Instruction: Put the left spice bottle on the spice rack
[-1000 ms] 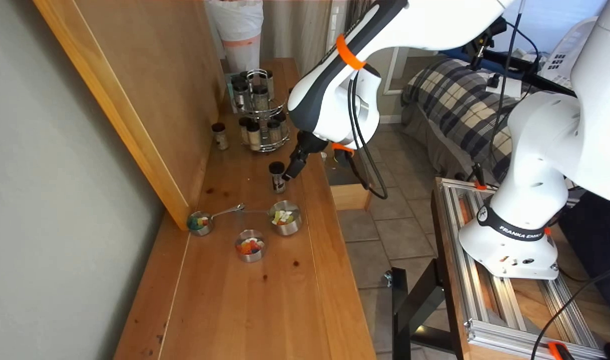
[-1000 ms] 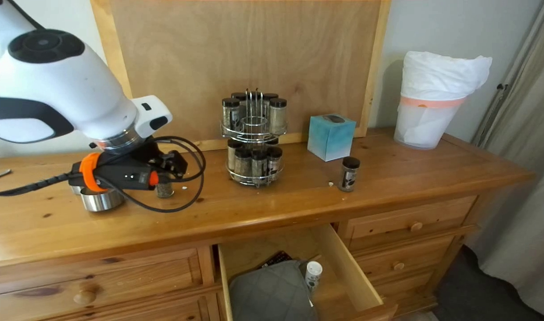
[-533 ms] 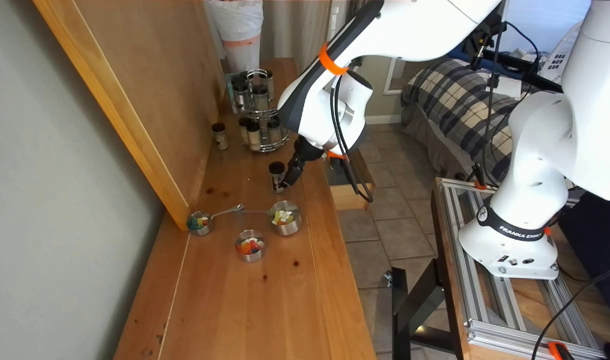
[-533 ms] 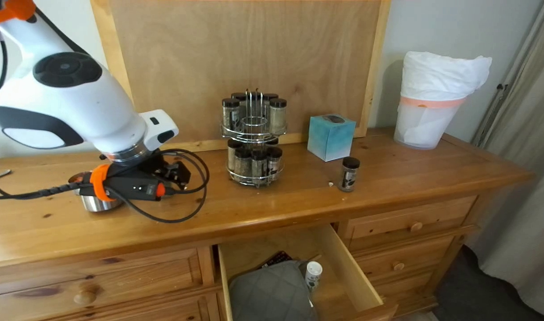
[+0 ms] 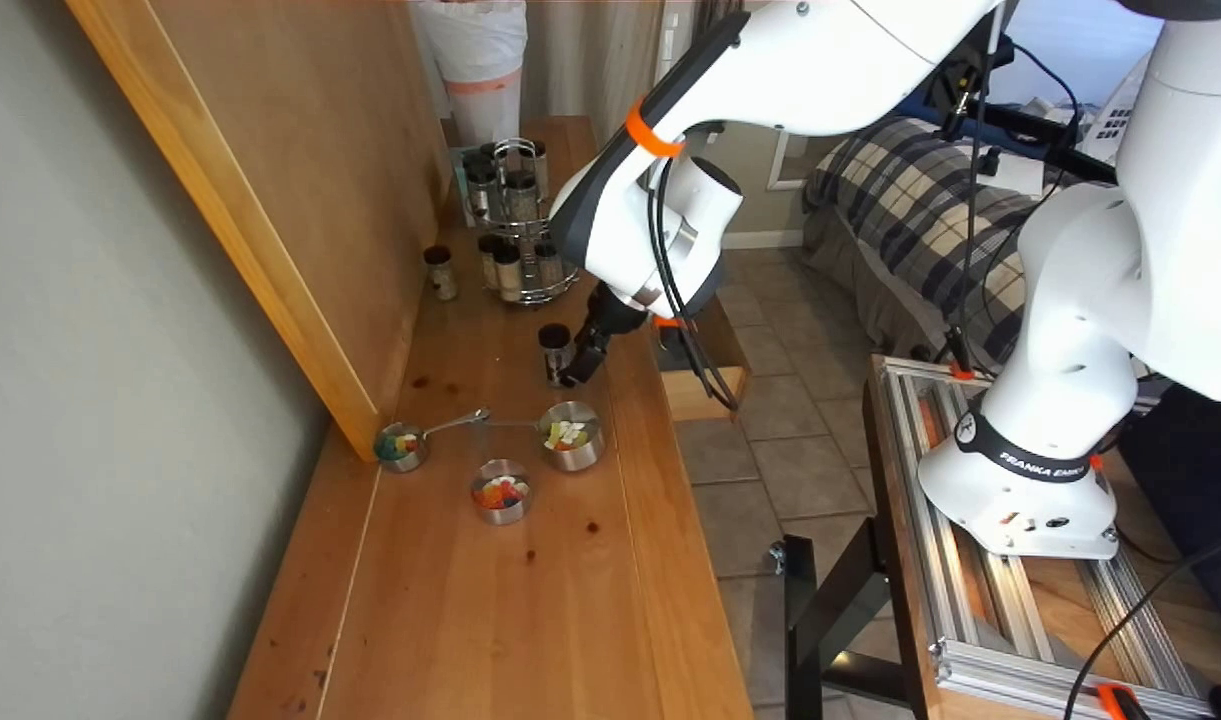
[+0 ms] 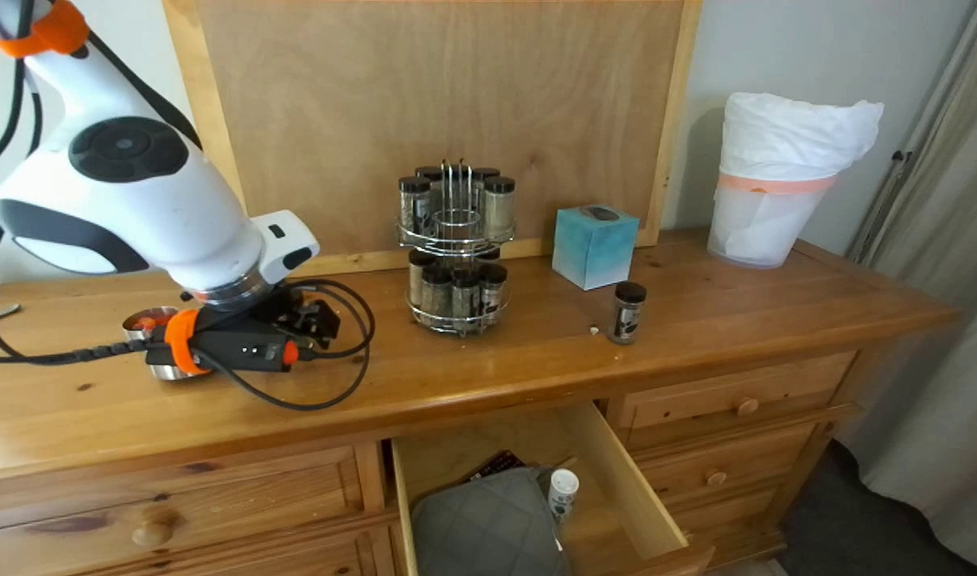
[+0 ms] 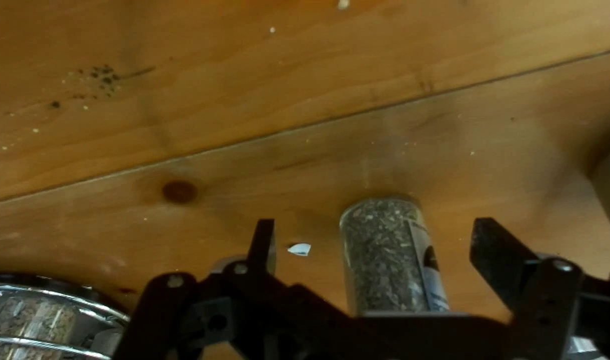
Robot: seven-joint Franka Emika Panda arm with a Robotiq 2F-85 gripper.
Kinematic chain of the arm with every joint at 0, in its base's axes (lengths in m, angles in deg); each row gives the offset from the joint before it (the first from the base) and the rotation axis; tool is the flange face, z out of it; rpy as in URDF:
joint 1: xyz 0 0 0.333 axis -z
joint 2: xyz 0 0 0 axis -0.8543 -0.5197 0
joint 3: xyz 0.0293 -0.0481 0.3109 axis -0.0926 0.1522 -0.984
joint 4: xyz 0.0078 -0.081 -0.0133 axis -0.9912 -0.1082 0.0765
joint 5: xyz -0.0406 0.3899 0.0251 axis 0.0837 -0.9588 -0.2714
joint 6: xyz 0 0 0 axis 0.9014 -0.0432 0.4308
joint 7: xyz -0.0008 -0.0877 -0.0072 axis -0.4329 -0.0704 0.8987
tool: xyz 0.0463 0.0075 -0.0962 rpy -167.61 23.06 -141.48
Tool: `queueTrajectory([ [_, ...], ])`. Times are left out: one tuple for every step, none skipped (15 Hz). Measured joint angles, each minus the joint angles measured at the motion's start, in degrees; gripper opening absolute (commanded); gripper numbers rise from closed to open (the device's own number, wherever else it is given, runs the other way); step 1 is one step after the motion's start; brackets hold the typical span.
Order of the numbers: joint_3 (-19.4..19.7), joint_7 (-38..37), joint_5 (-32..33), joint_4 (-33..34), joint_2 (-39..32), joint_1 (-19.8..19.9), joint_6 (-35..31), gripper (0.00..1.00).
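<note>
Left spice bottle (image 7: 384, 270) stands upright on dresser top (image 5: 530, 620), in from its right edge in an exterior view; metal measuring cup (image 5: 580, 458) on near side, spice rack (image 5: 526, 229) farther off. Gripper (image 7: 374, 230): jaws wide, bottle between; wrist view shows room both sides, more left. Clear body, greyish flakes, pale label, dark cap.

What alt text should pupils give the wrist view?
A clear, cylindrical spice bottle, grey-green inside, stands on a brown wooden surface, framed by an open black gripper with gaps either side. Part of a silver wire spice rack shows at lower left.
</note>
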Motion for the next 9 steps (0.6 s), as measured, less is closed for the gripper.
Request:
queueTrajectory([
  [0.0,0.5,-0.4,0.0,0.0,-0.1,0.0,1.00],
  [0.0,1.0,-1.0,0.1,0.0,-0.3,0.0,1.00],
  [0.0,1.5,-1.5,0.3,0.0,-0.5,0.0,1.00],
  [0.0,2.1,-2.1,0.4,0.0,-0.6,0.0,1.00],
  [0.0,2.8,-2.6,0.7,0.0,-0.8,0.0,1.00],
  [0.0,3.5,-3.3,0.9,0.0,-0.9,0.0,1.00],
  [0.0,4.3,-4.1,1.2,0.0,-1.0,0.0,1.00],
  [0.0,5.1,-4.7,1.5,0.0,-1.1,0.0,1.00],
  [0.0,5.8,-5.5,1.8,0.1,-1.1,0.0,1.00],
])
